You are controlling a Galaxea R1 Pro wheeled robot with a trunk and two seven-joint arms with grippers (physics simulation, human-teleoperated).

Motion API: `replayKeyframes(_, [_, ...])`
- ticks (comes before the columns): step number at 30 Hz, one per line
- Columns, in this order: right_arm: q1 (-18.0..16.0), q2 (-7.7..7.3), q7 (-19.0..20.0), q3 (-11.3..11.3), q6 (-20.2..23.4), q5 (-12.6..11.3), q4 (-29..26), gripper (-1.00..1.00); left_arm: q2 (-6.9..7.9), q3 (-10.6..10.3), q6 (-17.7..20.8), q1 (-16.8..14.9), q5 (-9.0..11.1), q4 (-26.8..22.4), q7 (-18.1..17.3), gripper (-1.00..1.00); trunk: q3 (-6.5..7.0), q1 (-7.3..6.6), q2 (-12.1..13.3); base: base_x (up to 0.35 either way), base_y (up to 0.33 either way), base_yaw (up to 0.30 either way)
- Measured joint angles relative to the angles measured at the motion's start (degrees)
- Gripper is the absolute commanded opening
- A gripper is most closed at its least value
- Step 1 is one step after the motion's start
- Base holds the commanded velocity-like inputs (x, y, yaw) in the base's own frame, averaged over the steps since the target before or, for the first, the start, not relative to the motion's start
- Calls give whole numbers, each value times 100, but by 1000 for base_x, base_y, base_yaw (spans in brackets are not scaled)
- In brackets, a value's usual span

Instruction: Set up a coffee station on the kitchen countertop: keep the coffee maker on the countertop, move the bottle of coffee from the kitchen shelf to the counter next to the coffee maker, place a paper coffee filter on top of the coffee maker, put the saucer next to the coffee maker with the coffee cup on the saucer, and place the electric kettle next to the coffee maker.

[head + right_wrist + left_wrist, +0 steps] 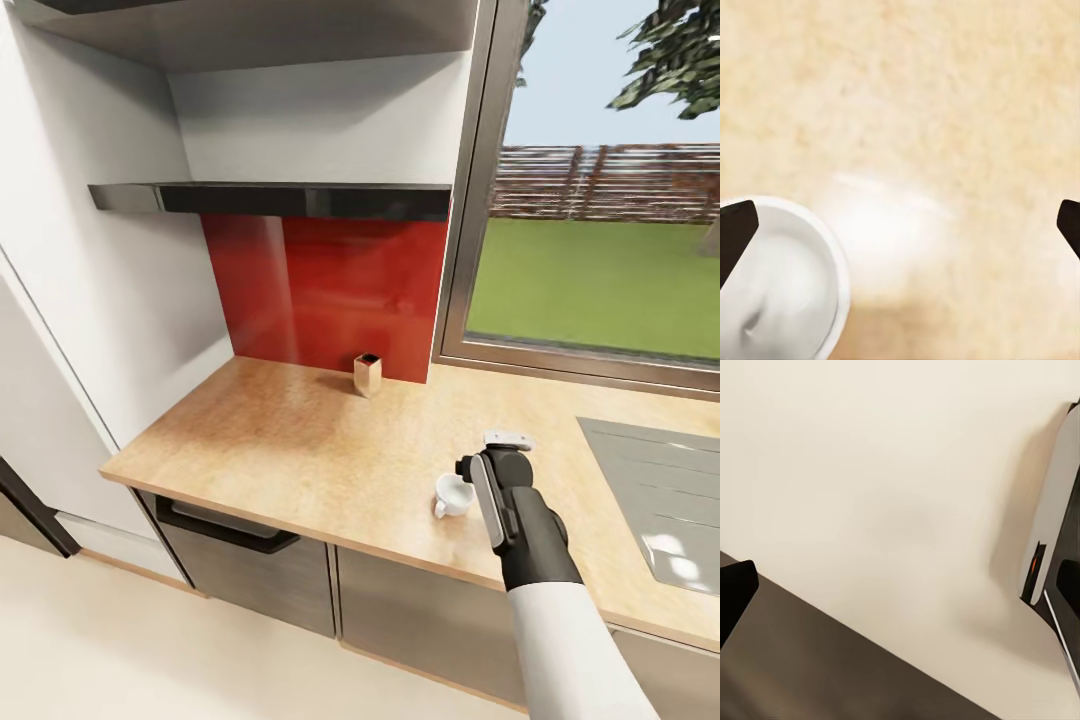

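One white coffee cup (452,495) is sitting upright on the kitchen countertop (300,450), near its front edge and just beside the right gripper (507,440), which is hanging over it. In the right wrist view the two dark fingertips (735,232) are standing wide apart, with the cup's rim (787,285) close to one of them and bare worktop between them, so nothing is being gripped. My worry: a sideways drift could be knocking the cup toward the edge or tipping it. No saucer is lying under it. The left gripper's state I cannot tell; its camera is looking at pale floor (885,510). Farther back, a small wooden box (367,374) is standing against the red backsplash (330,290), a steel sink (660,500) is lying to the right, and a window (600,200) is showing grass beyond.
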Motion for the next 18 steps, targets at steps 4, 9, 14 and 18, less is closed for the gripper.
replayKeyframes(4, [2, -2, 0, -36, 0, -1, 96, 100, 0, 0, 1, 3, 0, 0, -4, 100, 0, 0, 0, 0, 0, 0])
replayKeyframes(9, [2, 5, 3, -51, -7, -11, 420, 100, 7, -5, -4, 6, 0, 0, -21, 100, 0, 0, 0, 0, 0, 0])
replayKeyframes(14, [2, 6, 8, -52, -8, -15, 502, 100, 9, -8, -5, 6, 0, 0, -27, 100, 0, 0, 0, 0, 0, 0])
replayKeyframes(18, [2, 6, 8, -50, -8, -16, 511, 100, 9, -9, -6, 6, 0, 0, -33, 100, 0, 0, 0, 0, 0, 0])
